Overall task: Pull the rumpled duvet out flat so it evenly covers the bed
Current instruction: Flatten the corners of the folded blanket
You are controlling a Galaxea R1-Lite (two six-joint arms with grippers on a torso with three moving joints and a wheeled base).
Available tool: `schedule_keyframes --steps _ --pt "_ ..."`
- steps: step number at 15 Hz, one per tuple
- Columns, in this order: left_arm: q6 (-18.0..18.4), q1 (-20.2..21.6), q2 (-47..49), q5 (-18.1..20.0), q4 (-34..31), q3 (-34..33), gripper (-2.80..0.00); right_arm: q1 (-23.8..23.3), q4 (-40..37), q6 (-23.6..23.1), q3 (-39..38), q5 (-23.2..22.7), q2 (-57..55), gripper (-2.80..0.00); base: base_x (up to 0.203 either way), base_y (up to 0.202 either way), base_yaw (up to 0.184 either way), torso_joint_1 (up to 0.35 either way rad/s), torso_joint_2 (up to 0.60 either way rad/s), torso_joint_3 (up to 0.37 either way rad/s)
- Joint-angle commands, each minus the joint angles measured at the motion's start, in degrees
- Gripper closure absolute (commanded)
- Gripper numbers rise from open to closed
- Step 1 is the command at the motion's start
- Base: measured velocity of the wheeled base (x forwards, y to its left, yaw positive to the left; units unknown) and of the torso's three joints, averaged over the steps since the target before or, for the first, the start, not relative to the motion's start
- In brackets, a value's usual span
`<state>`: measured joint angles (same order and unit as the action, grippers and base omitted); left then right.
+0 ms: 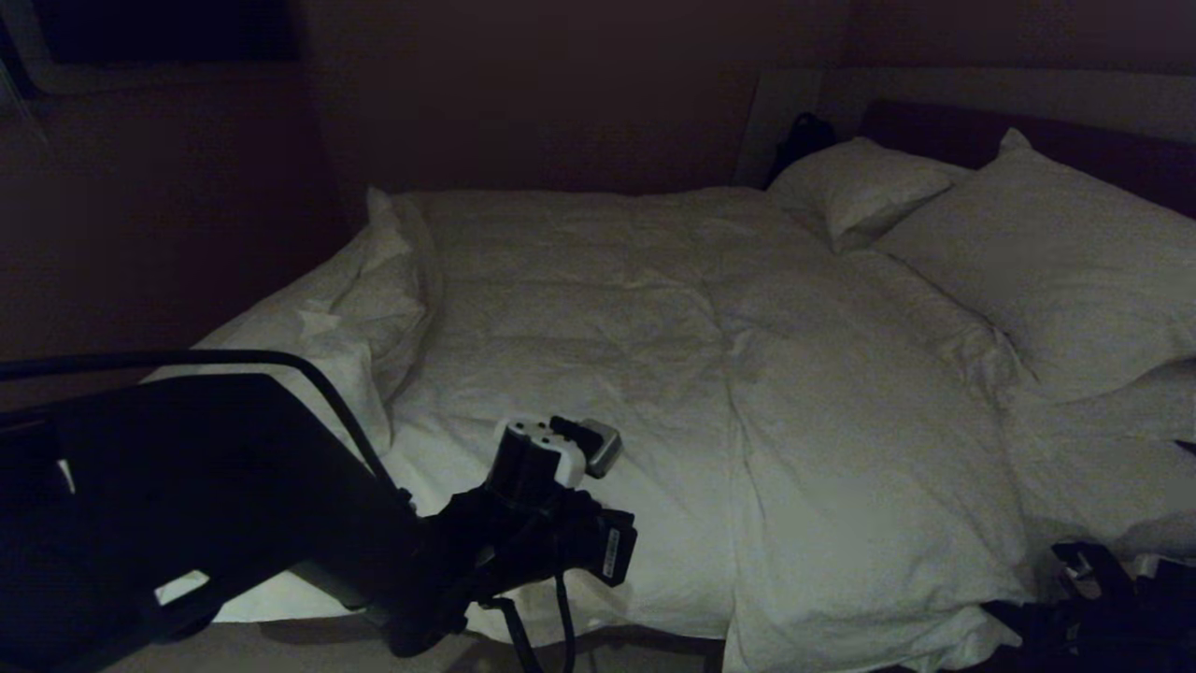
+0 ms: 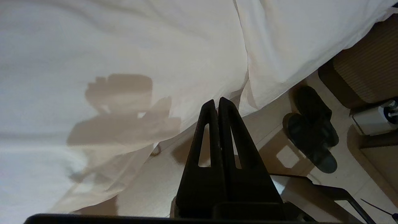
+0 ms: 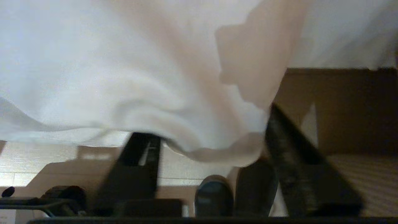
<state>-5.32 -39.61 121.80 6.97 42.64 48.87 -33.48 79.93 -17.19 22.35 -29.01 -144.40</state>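
right gripper [image 3: 206, 140] – fingers apart around the duvet's [image 1: 747, 374] hanging edge | left gripper [image 2: 216, 104] – pinched tight, holding nothing, by the bed [image 1: 280, 598] side | duvet lies wrinkled over the bed | slippers [image 2: 312, 137] on floor

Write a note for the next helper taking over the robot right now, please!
Left tool: shut, empty, hanging over the bed's near edge.
Right tool: fingers apart, a hanging fold of the duvet between them, no grip yet.
Duvet covers most of the bed, bunched at the left corner and drooping off the near edge. Two pillows lie at the head. Slippers sit on the floor.
Left: grip, pull flat, even out.
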Motion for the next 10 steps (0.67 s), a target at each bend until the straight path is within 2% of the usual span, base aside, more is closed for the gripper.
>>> schedule_keyframes --steps 1,6,10 --pt "0.0 0.1 -0.1 -0.5 0.2 0.0 0.00 1.3 0.5 -0.1 1.0 0.1 -0.4 0.00 0.000 0.000 0.000 0.000 0.00 0.000" --pt "-0.1 0.0 0.1 -0.7 0.9 0.2 0.00 2.0 -3.4 -0.1 3.0 0.4 0.6 0.00 0.000 0.000 0.000 0.000 0.00 0.000" --pt "-0.8 -0.4 0.7 -1.0 3.2 0.2 0.00 2.1 -3.5 0.0 1.8 0.1 2.1 0.00 0.000 0.000 0.000 0.000 0.00 0.000"
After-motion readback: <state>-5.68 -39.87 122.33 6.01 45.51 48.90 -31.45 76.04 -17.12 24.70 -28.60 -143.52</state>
